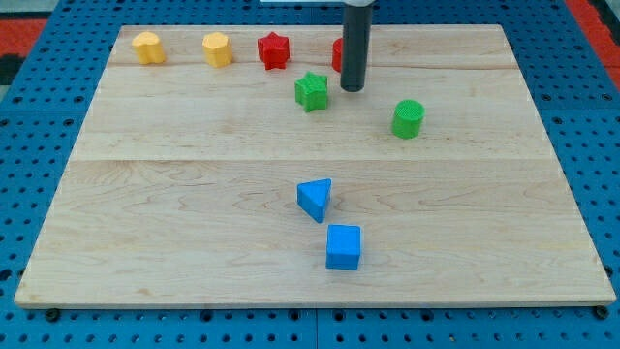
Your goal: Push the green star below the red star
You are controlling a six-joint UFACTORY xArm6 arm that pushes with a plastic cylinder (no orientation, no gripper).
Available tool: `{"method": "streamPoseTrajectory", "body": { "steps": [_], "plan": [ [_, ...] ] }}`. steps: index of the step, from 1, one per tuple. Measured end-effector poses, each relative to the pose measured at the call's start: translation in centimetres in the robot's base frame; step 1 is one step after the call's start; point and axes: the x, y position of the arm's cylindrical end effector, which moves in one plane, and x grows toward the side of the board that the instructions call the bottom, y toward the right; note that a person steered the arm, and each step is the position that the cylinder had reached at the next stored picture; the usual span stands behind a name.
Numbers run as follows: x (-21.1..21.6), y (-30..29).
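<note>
The green star (311, 91) lies on the wooden board near the view's top centre. The red star (274, 50) lies up and to the left of it, close to the board's top edge. My tip (353, 89) rests on the board just to the right of the green star, with a small gap between them. The rod hides most of a second red block (337, 54), whose shape I cannot make out.
A green cylinder (408, 118) stands right of my tip. Two yellow blocks (147, 47) (217, 48) lie along the top edge at the left. A blue triangle (315, 199) and a blue cube (344, 246) lie in the lower middle. The board (145, 223) sits on a blue pegboard.
</note>
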Motion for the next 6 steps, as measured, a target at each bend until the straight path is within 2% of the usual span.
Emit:
{"method": "streamPoseTrajectory", "body": {
  "steps": [1, 3, 5, 6],
  "plan": [
    [-0.1, -3.8],
    [2.8, -11.2],
    [4.7, -12.7],
    [3.4, -9.7]
  ]
}}
